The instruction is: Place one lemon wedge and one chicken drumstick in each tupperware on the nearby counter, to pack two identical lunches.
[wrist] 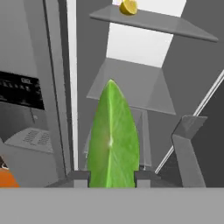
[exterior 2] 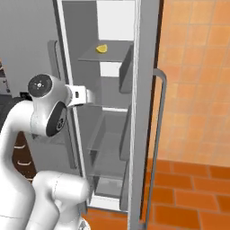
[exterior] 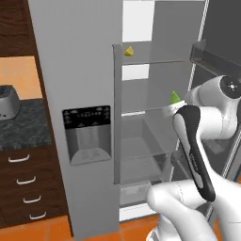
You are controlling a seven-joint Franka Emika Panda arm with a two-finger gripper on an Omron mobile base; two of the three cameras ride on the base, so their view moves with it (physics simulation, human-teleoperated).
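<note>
My gripper (wrist: 111, 176) is shut on a lime green lemon wedge (wrist: 113, 135), which stands point up between the two fingertips. From the left base view the green wedge (exterior: 175, 97) pokes up just behind my forearm, in front of the open fridge's middle shelves. A bright yellow lemon wedge (exterior: 128, 51) (exterior 2: 102, 48) (wrist: 128, 6) lies on the upper glass shelf inside the fridge. A stretch of the dark marbled counter (exterior: 26, 127) lies to the left of the fridge. The chicken drumstick and the tupperware are out of view.
The fridge door (exterior 2: 143, 112) with its long handle (exterior 2: 158, 134) stands open on the right. The closed left door carries a dispenser panel (exterior: 87, 134). A steel toaster (exterior: 7, 102) sits on the counter above dark wood drawers (exterior: 23, 186). The floor is orange tile.
</note>
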